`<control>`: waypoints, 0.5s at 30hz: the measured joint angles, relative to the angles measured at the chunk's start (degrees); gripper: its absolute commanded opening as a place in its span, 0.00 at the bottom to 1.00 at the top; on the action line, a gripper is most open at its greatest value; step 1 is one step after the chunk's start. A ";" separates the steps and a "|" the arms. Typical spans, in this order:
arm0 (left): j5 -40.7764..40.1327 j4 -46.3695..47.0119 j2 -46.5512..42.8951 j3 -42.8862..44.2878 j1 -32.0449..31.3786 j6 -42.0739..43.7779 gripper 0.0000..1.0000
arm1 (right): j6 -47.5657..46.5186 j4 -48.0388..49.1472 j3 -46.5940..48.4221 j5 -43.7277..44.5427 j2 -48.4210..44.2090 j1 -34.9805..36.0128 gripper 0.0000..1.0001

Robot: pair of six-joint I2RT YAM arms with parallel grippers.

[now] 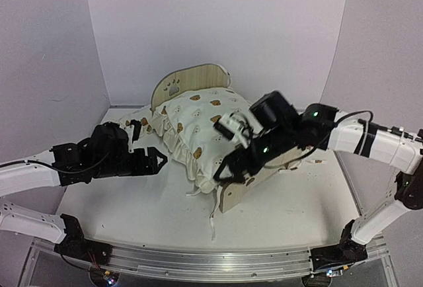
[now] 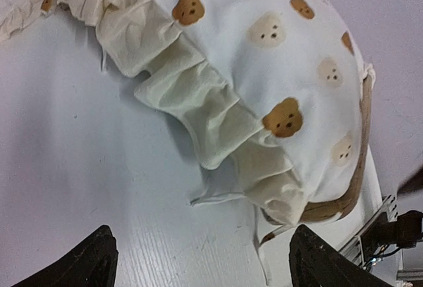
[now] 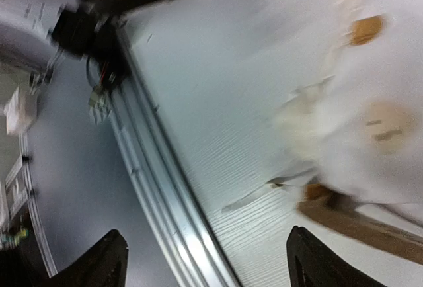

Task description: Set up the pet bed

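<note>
Mostly the cushion hides the pet bed; right wrist view blurred.

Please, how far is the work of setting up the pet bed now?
Done: the cushion lies in the bed, its ruffle spilling over the left side. In hand: nothing; left jaws and right jaws are open and empty, the right above the foot end. Left: what looks like the small pillow lies on the table beside the bed.

- Cushion, cream, bear-print, ruffled: table centre; tie trailing toward 6 o'clock.
- Small matching pillow: just beside cushion, at its 9 o'clock.
- White table.
- Aluminium rail: table's 6 o'clock edge.
</note>
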 measured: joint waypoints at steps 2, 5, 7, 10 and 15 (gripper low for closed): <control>0.07 0.09 0.31 2.45 0.48 0.50 0.92 | -0.70 -0.37 2.82 3.10 -1.92 -7.82 0.94; 1.55 2.12 2.08 5.53 1.40 1.25 0.91 | -2.03 -1.60 5.51 8.09 -4.24 -22.25 0.95; 4.04 4.74 4.09 6.45 2.58 1.20 0.91 | -2.32 -2.10 6.73 8.87 -4.48 -32.52 0.96; 9.29 9.88 9.07 7.17 5.60 0.55 0.91 | -2.25 -2.84 7.30 8.02 -3.10 -46.40 0.96; 14.21 17.27 17.44 7.34 8.00 -2.34 0.92 | -1.33 -2.95 7.30 4.44 2.80 -57.24 0.94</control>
